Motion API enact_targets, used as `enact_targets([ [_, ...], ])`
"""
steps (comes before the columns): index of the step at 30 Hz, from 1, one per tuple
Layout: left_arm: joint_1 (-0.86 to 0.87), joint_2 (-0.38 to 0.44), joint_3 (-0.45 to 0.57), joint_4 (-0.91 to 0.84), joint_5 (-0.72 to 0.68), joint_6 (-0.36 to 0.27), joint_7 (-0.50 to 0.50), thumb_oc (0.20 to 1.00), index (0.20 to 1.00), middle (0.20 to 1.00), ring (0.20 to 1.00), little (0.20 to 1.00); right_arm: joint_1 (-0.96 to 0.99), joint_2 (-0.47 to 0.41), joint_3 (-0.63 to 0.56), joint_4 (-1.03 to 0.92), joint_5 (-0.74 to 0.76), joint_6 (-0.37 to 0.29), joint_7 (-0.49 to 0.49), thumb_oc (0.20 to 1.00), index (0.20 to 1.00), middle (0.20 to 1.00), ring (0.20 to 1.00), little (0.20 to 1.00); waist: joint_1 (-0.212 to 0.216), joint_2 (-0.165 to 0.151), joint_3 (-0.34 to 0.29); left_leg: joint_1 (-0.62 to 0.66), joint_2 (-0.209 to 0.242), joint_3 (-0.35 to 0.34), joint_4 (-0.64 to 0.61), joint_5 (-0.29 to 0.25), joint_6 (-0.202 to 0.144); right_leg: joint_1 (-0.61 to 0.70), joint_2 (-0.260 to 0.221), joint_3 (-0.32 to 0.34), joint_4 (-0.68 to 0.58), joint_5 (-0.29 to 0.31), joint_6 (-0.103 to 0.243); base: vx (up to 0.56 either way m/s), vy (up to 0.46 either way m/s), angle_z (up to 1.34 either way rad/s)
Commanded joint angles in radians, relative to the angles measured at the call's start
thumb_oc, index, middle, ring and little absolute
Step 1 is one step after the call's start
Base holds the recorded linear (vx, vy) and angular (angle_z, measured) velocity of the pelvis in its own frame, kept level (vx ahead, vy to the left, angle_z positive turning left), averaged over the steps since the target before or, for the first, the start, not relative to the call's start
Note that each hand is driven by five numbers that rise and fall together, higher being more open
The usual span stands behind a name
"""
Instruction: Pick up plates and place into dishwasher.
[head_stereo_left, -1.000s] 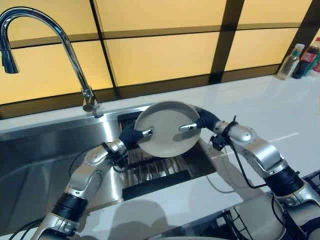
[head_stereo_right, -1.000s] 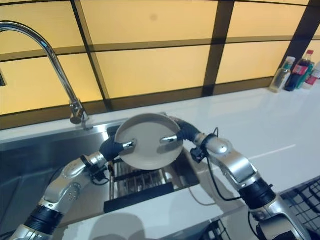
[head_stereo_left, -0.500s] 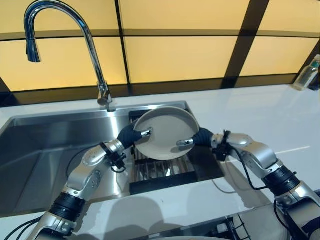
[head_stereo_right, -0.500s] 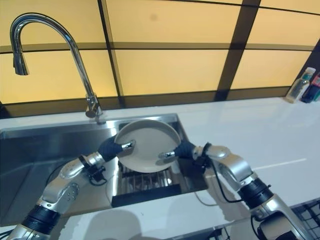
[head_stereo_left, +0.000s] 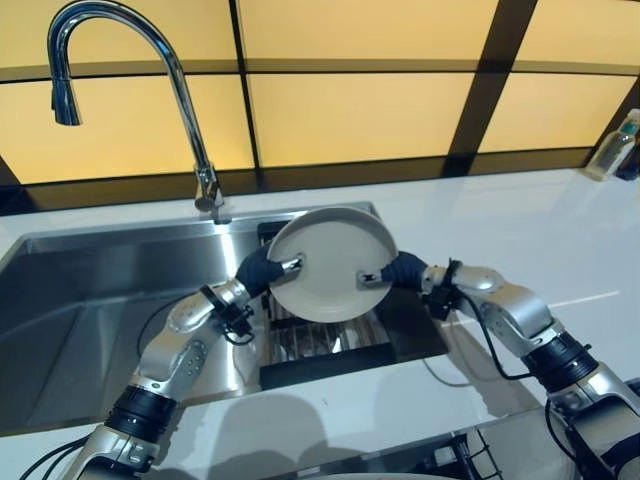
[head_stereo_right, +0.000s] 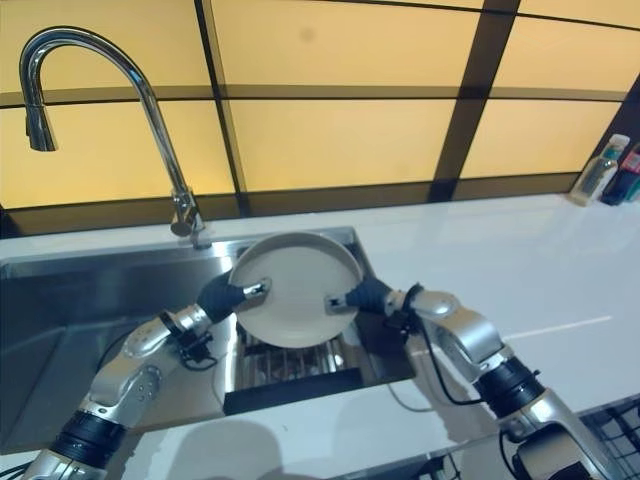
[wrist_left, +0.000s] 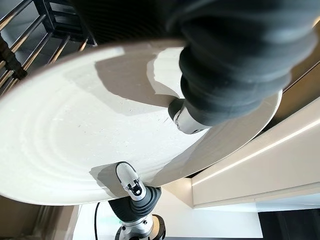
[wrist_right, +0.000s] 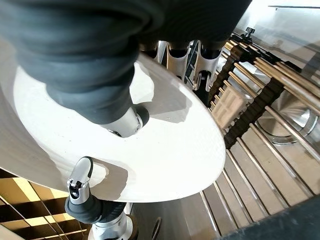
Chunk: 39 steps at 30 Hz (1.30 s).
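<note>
A round cream plate (head_stereo_left: 330, 262) hangs tilted above the slatted rack (head_stereo_left: 320, 342) in the right part of the sink. Both hands hold it by opposite edges. My left hand (head_stereo_left: 262, 270) pinches the left rim, its thumb (wrist_left: 182, 117) lying on the plate's face (wrist_left: 75, 130). My right hand (head_stereo_left: 400, 270) pinches the right rim, with its thumb (wrist_right: 125, 121) on the plate's face (wrist_right: 170, 160) and its fingers (wrist_right: 200, 67) behind the rim.
A tall curved faucet (head_stereo_left: 130, 90) stands behind the steel sink basin (head_stereo_left: 90, 300). White countertop (head_stereo_left: 520, 230) runs to the right, with bottles (head_stereo_left: 612, 145) at its far end. Black wire of a rack (head_stereo_left: 462, 450) shows at the lower edge.
The camera swung left in the first half second, bringing more of the basin into view. Since then the plate has tilted slightly, and my right hand has only just closed on it.
</note>
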Motion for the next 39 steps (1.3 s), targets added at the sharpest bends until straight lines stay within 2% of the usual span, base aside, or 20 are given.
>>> enact_targets([
  [1, -0.084, -0.093, -0.047, -0.065, -0.107, -0.098, -0.074, 0.200, 0.200, 0.200, 0.200, 0.200, -0.017, 0.087, -0.023, -0.027, 0.074, -0.066, -0.012, 0.200, 0.200, 0.200, 0.200, 0.200, -0.013, -0.036, -0.037, -0.060, -0.066, 0.041, 0.080, -0.110, 0.040, -0.049, -0.031, -0.020, 0.020, -0.038, 0.072, -0.02, 0.004, -0.04],
  [4, -0.085, -0.094, -0.045, -0.064, -0.114, -0.090, -0.056, 0.200, 0.200, 0.200, 0.200, 0.200, -0.004, 0.087, -0.049, -0.031, 0.077, -0.071, -0.026, 0.200, 0.200, 0.200, 0.200, 0.200, -0.021, -0.033, -0.039, -0.057, -0.063, 0.044, 0.066, -0.104, 0.040, -0.051, -0.030, -0.018, 0.018, -0.036, 0.073, -0.01, 0.002, -0.03],
  [5, -0.085, -0.096, -0.044, -0.060, -0.115, -0.088, -0.044, 0.316, 0.316, 0.316, 0.316, 0.316, 0.000, 0.087, -0.055, -0.033, 0.075, -0.075, -0.032, 0.200, 0.200, 0.200, 0.200, 0.200, -0.023, -0.033, -0.040, -0.055, -0.062, 0.046, 0.060, -0.101, 0.039, -0.051, -0.030, -0.018, 0.017, -0.035, 0.074, 0.00, 0.000, 0.00],
  [6, -0.086, -0.097, -0.044, -0.055, -0.121, -0.088, -0.031, 0.536, 0.536, 0.536, 0.536, 0.536, 0.004, 0.085, -0.062, -0.033, 0.073, -0.081, -0.037, 0.200, 0.200, 0.200, 0.200, 0.200, -0.026, -0.031, -0.041, -0.052, -0.060, 0.047, 0.052, -0.098, 0.039, -0.051, -0.029, -0.018, 0.016, -0.035, 0.075, 0.00, 0.000, 0.00],
  [7, -0.086, -0.100, -0.042, -0.055, -0.124, -0.083, -0.020, 1.000, 1.000, 1.000, 1.000, 1.000, 0.006, 0.082, -0.069, -0.035, 0.073, -0.085, -0.043, 0.200, 0.200, 0.200, 0.200, 0.200, -0.028, -0.030, -0.041, -0.050, -0.058, 0.048, 0.045, -0.095, 0.038, -0.051, -0.029, -0.020, 0.016, -0.035, 0.075, 0.00, 0.000, 0.00],
  [11, -0.075, -0.115, -0.033, -0.048, -0.139, -0.083, 0.024, 1.000, 1.000, 1.000, 1.000, 1.000, 0.020, 0.075, -0.108, -0.054, 0.070, -0.102, -0.068, 0.200, 0.200, 0.200, 0.200, 0.200, -0.040, -0.027, -0.045, -0.043, -0.053, 0.054, 0.022, -0.086, 0.036, -0.050, -0.027, -0.021, 0.016, -0.038, 0.076, 0.00, 0.000, 0.00],
  [20, -0.051, -0.129, -0.004, -0.037, -0.174, -0.085, 0.058, 1.000, 1.000, 1.000, 1.000, 1.000, 0.025, 0.047, -0.190, -0.090, 0.050, -0.131, -0.120, 0.200, 0.200, 0.200, 0.200, 0.200, -0.066, -0.019, -0.056, -0.038, -0.049, 0.073, 0.010, -0.088, 0.038, -0.053, -0.023, 0.003, 0.016, -0.038, 0.078, -0.01, 0.007, -0.04],
  [31, -0.050, -0.155, 0.009, 0.000, -0.219, -0.126, 0.116, 1.000, 1.000, 1.000, 1.000, 1.000, 0.032, -0.008, -0.262, -0.113, -0.004, -0.164, -0.176, 0.200, 0.200, 0.200, 0.200, 0.200, -0.107, -0.019, -0.067, -0.038, -0.044, 0.101, 0.017, -0.100, 0.039, -0.063, -0.019, 0.054, 0.018, -0.037, 0.081, -0.02, 0.010, -0.13],
  [39, -0.027, -0.161, 0.043, 0.003, -0.217, -0.157, 0.163, 1.000, 1.000, 1.000, 1.000, 1.000, 0.071, -0.067, -0.359, -0.144, -0.103, -0.217, -0.275, 0.200, 0.200, 0.200, 0.200, 0.200, -0.136, -0.018, -0.071, -0.044, -0.038, 0.130, 0.023, -0.106, 0.039, -0.074, -0.013, 0.084, 0.013, -0.030, 0.079, 0.01, -0.015, -0.16],
])
